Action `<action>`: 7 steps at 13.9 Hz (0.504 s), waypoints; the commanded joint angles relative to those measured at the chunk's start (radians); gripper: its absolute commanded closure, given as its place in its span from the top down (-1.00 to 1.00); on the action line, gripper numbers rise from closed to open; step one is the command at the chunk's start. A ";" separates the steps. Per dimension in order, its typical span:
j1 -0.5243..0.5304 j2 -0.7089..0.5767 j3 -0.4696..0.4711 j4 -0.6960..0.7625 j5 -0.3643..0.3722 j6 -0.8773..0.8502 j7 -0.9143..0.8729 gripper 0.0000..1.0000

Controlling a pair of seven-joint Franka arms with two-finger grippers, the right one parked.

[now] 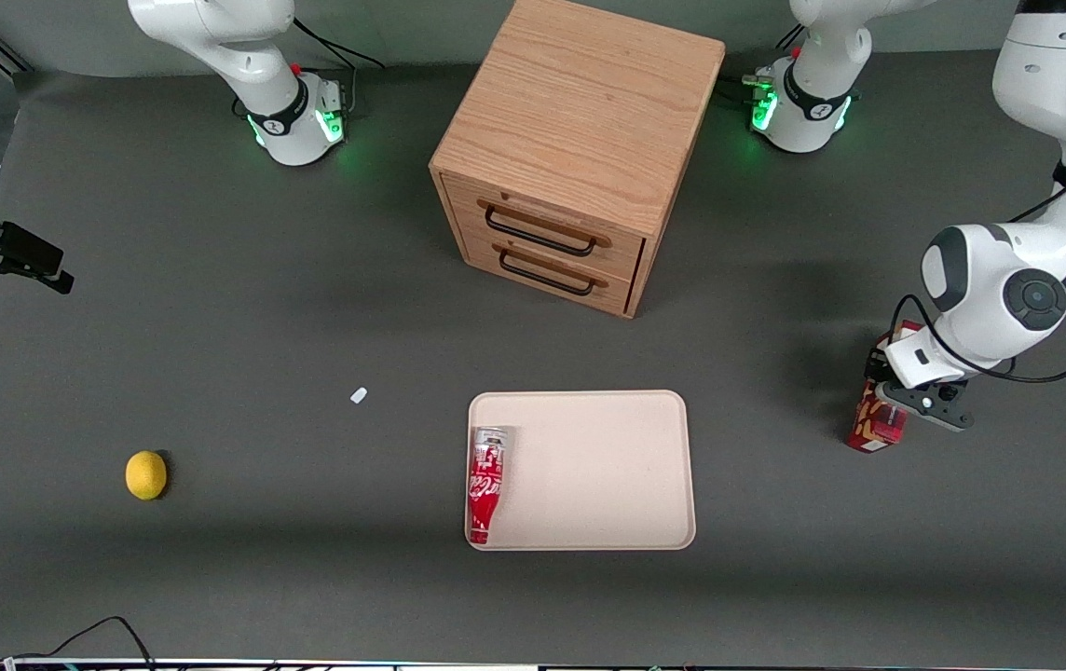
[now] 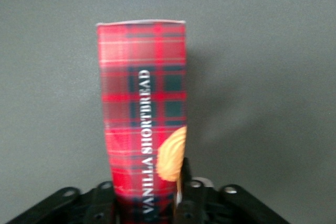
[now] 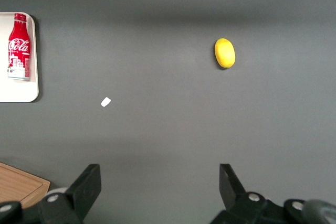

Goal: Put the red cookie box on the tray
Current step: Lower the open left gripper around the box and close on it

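The red cookie box (image 1: 876, 424) (image 2: 143, 108) is a slim red plaid carton printed "Vanilla Shortbread" with a pictured cookie. It is near the working arm's end of the table, well away from the tray. My left gripper (image 1: 889, 403) (image 2: 147, 184) is over it and shut on one end, with a black finger (image 2: 186, 174) pressed against each long side. The rest of the box sticks out past the fingers over bare grey table. The cream tray (image 1: 608, 466) lies flat in front of the cabinet, nearer the front camera.
A Coca-Cola bottle-can (image 1: 486, 485) lies inside the tray along its edge toward the parked arm. The wooden two-drawer cabinet (image 1: 570, 149) stands farther from the camera than the tray. A lemon (image 1: 145, 475) and a small white scrap (image 1: 359, 395) lie toward the parked arm's end.
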 commanded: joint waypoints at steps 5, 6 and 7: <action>-0.014 -0.037 0.014 0.004 0.009 -0.018 -0.002 -1.00; -0.014 -0.044 0.014 0.021 0.009 -0.044 -0.002 -1.00; -0.016 -0.052 0.012 0.058 0.006 -0.105 -0.002 -1.00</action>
